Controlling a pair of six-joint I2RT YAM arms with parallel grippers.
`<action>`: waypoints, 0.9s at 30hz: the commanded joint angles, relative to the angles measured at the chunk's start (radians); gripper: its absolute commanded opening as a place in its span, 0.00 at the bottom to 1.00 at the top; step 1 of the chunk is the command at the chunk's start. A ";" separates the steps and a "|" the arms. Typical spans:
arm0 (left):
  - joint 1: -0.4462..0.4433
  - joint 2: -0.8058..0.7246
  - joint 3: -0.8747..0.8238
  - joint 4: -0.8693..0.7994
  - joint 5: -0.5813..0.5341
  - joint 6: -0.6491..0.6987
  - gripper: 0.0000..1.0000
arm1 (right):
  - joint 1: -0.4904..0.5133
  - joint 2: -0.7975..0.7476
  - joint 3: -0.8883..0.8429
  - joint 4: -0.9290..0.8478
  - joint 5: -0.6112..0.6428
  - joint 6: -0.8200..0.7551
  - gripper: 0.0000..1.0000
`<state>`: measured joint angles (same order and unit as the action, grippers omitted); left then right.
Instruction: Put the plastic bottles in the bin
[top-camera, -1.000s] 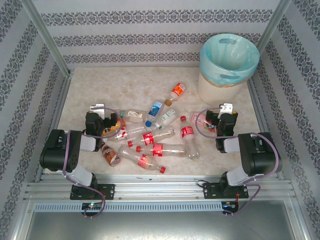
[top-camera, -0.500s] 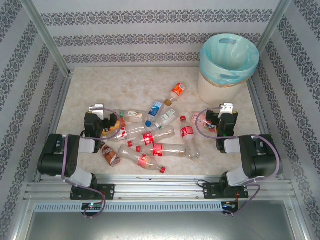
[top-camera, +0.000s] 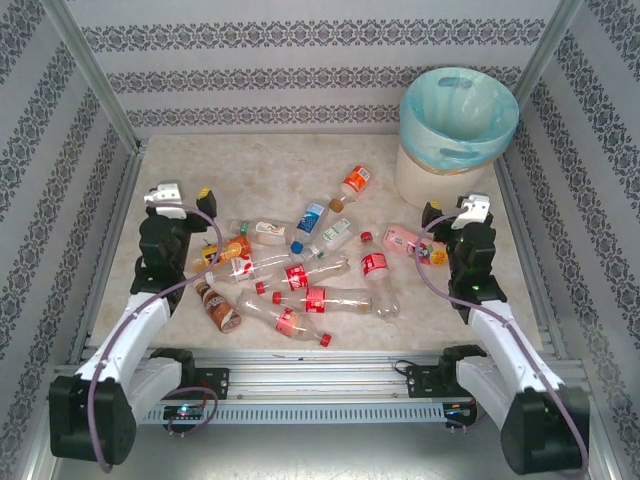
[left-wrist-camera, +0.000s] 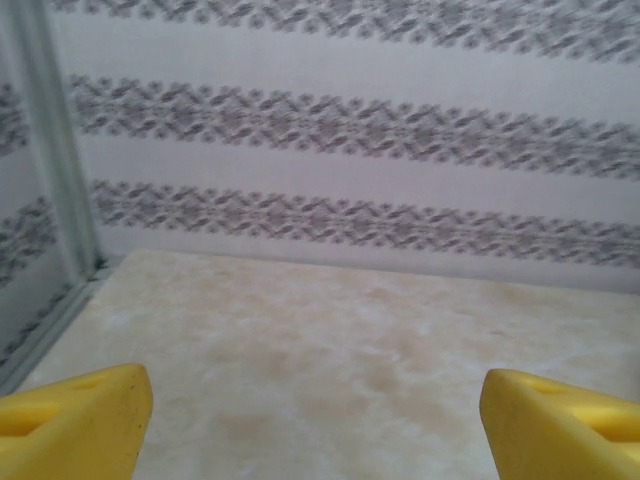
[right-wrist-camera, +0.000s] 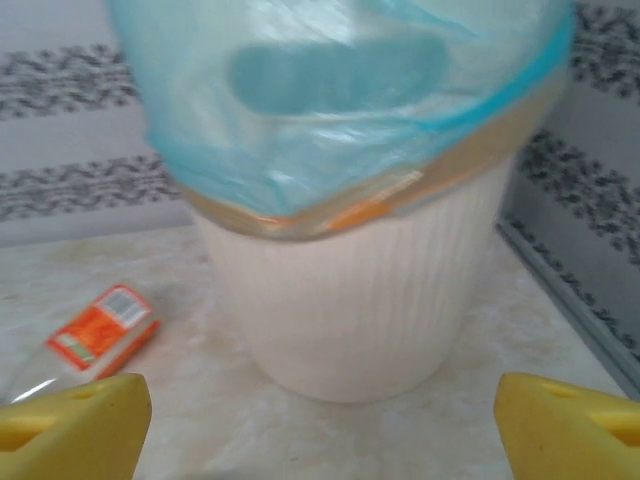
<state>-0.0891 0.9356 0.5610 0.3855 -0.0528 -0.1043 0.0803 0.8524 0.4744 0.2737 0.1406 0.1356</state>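
Bare table (top-camera: 170, 165) lies open ahead of the left gripper (left-wrist-camera: 315, 415), jaws wide and empty, while the right gripper (right-wrist-camera: 320, 420), equally wide and empty, faces the far-right-corner bin (right-wrist-camera: 350, 300), bottles (top-camera: 300, 270) heaped mid-table, an orange-labelled bottle (right-wrist-camera: 100, 330) half hidden behind its finger.

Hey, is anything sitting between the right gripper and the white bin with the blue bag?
Nothing visible does. The open right gripper faces the round cream-white bin with its blue-green bag across bare beige marbled tabletop; an orange-labelled clear plastic bottle lies off to its left.
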 joint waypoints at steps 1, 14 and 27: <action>-0.132 -0.011 0.085 -0.279 0.048 -0.017 0.85 | 0.027 -0.017 0.115 -0.366 -0.148 0.068 0.87; -0.698 0.074 0.328 -0.869 0.108 0.311 0.82 | 0.337 0.031 0.337 -0.658 -0.217 0.072 0.77; -0.857 0.050 0.235 -1.185 0.162 0.943 0.70 | 0.409 -0.064 0.316 -0.551 -0.133 0.016 0.73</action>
<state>-0.9417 0.9623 0.8387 -0.7063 0.1051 0.6727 0.4793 0.8268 0.7830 -0.3256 -0.0338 0.1818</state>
